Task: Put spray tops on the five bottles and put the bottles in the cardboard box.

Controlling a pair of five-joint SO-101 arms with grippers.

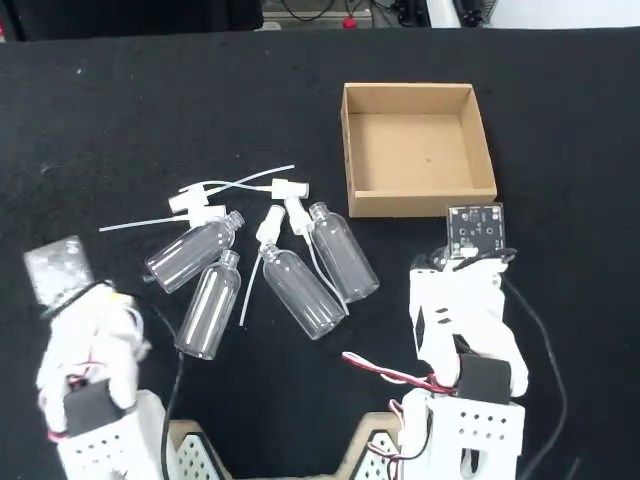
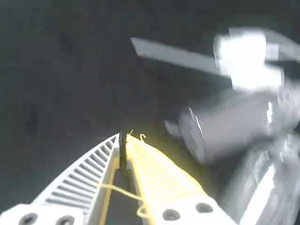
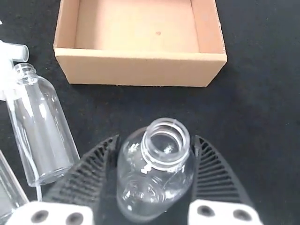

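Black cloth table; cables beyond far edge. Right gripper clamped uncapped bottle; left gripper jaws closed, empty.

1. The white left arm is folded low at the near left. Its ribbed white-and-yellow left gripper has its fingertips pressed together.
2. The white right arm points forward. Its ribbed black right gripper clamps a clear plastic bottle.

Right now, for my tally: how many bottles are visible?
5. Lying on the table: leftmost bottle, second bottle, third bottle, fourth bottle; fifth bottle in the right pincer. None seems hidden.
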